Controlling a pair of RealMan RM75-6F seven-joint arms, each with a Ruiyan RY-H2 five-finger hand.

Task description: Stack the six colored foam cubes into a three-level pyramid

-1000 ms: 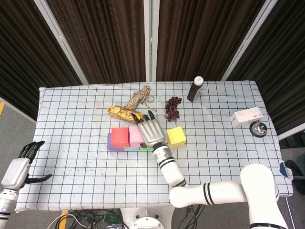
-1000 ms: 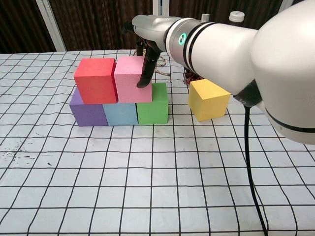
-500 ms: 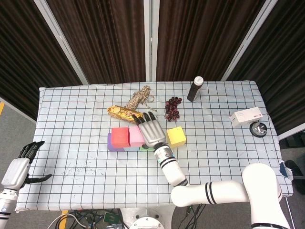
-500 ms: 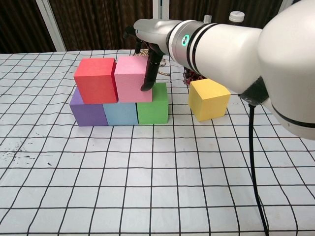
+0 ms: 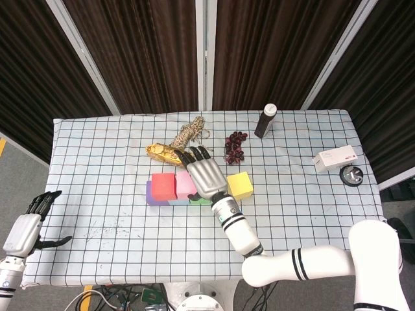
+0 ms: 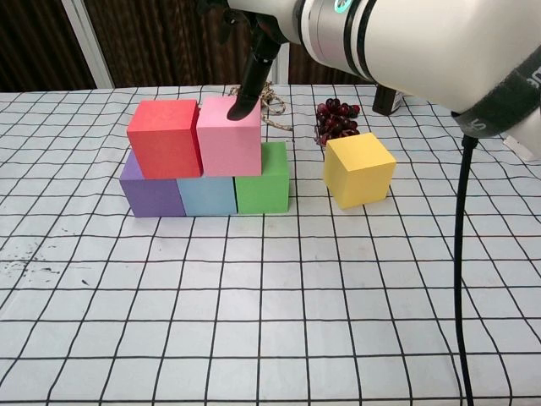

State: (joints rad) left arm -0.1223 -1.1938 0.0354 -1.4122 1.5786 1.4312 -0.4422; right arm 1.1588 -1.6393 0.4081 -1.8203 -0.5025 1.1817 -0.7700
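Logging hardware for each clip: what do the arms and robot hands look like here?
Both arms have glossy white shells. The right arm has black ring bands at its joints, a green indicator light near the wrist, and a black cable hanging beside it. The right robot hand has a silver-grey back and black fingers. The left robot hand matches: pale grey back, black fingers.

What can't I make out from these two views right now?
- Right hand: chest view's top edge cuts it; whether the fingertip touches the pink cube is unclear.
- Green cube: head view, mostly under the hand.
- Left hand: head view only; small.
- Box label: too small.
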